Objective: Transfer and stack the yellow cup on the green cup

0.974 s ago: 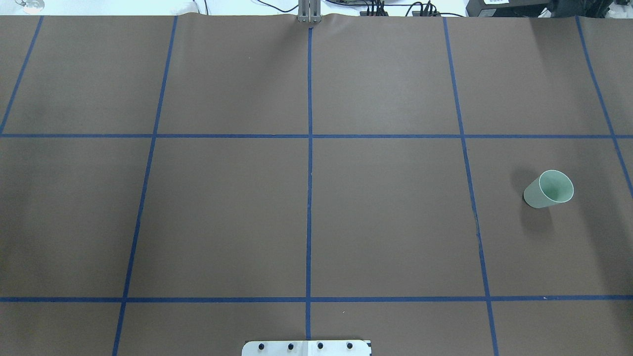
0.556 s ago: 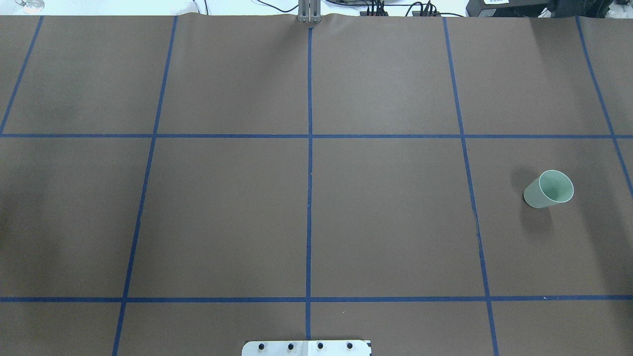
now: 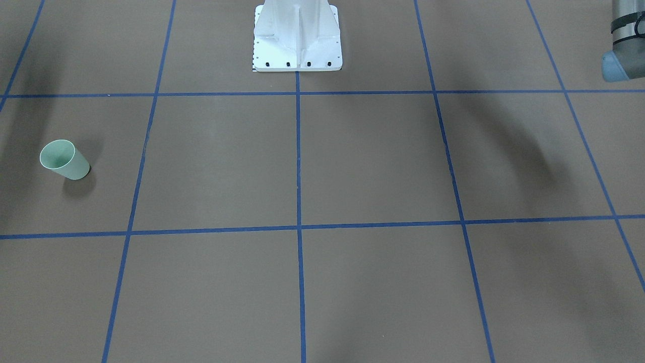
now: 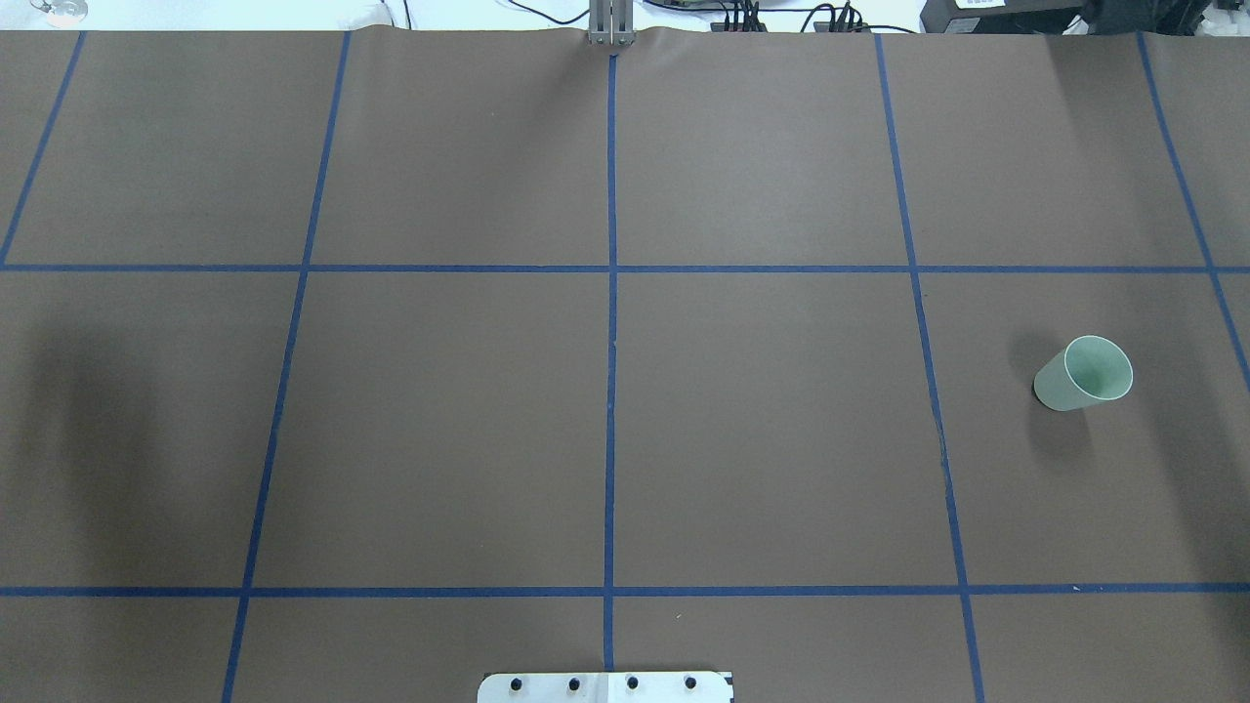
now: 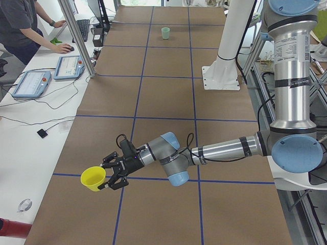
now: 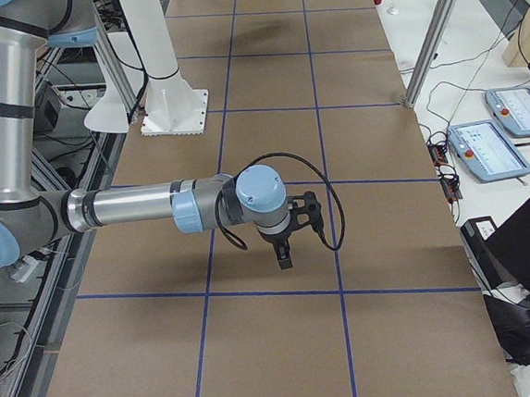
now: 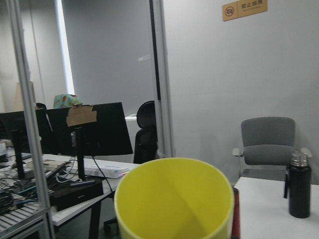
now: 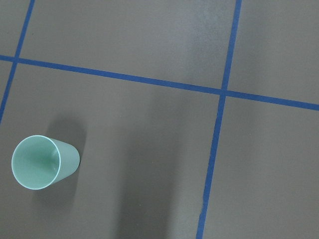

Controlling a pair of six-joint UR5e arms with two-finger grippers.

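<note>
counts | yellow cup (image 5: 93, 178) — 1 | green cup (image 4: 1082, 376) — 1

The yellow cup (image 5: 93, 178) and green cup (image 4: 1079, 377) look smooth plastic (fairly matt)

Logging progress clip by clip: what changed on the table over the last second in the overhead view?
Only a shadow on the left part of the table darkened and spread. The green cup stayed where it was, on the right. The yellow cup shows in no overhead picture, earlier or now.

yellow cup (image 5: 93, 178) tilted aloft, green cup (image 4: 1079, 377) upright
</note>
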